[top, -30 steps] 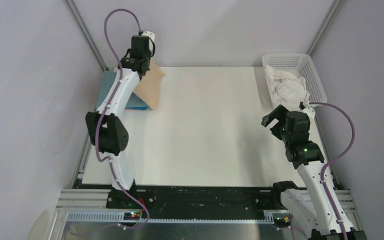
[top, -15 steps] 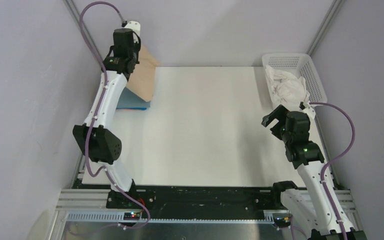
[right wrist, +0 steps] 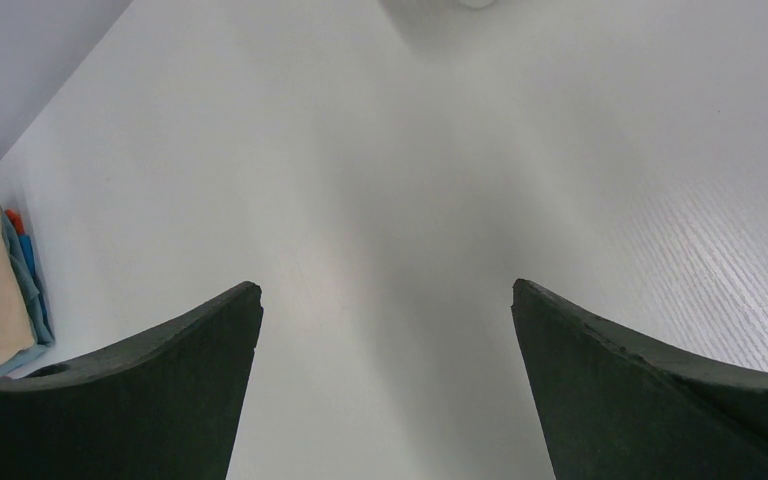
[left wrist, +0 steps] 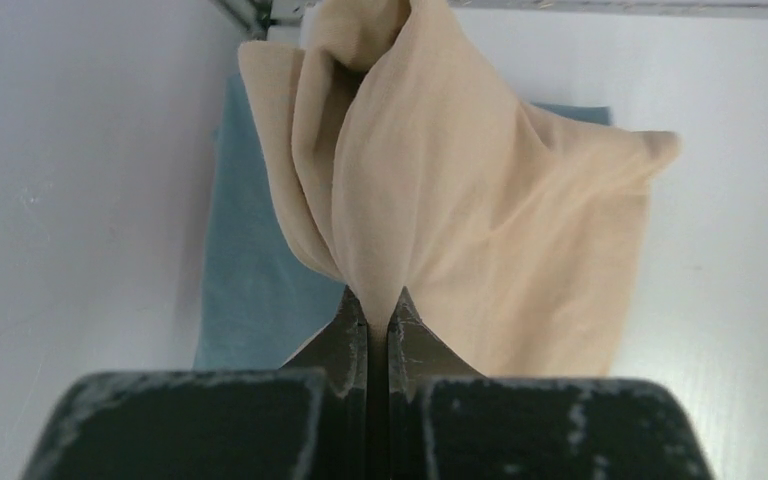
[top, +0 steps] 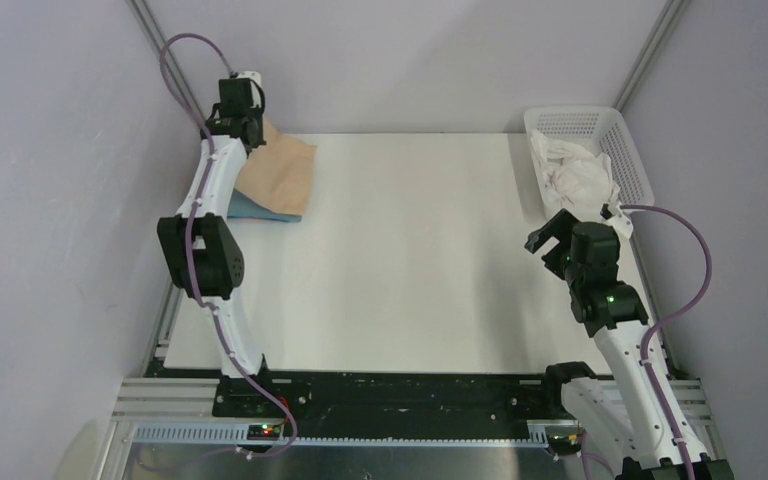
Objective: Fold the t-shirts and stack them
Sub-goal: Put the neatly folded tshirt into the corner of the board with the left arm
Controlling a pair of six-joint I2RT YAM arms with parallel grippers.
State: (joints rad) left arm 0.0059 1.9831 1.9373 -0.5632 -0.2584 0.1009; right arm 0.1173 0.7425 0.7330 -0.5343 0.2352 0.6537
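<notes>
The tan-beige t-shirt (top: 282, 172) lies bunched at the table's far left corner, on top of the folded teal-blue t-shirt (top: 248, 209). My left gripper (top: 249, 138) is shut on a pinched fold at the tan shirt's far-left edge. In the left wrist view, tan cloth (left wrist: 480, 200) rises from between the shut fingertips of the left gripper (left wrist: 378, 302), with the teal shirt (left wrist: 250, 290) flat underneath on the left. At the right side of the table my right gripper (top: 546, 236) hovers open and empty. In its wrist view the right gripper (right wrist: 385, 292) has only bare tabletop between its fingers.
A white lattice basket (top: 628, 150) stands at the far right corner, holding crumpled white cloth (top: 575, 172). The enclosure wall and a metal frame post (top: 170, 65) run close behind my left arm. White tabletop (top: 410, 250) lies between the two arms.
My left arm has swung left and back toward the corner with the tan t-shirt in its grip. The shirt has come down from a hanging sheet onto the teal one. My right arm has not moved.
</notes>
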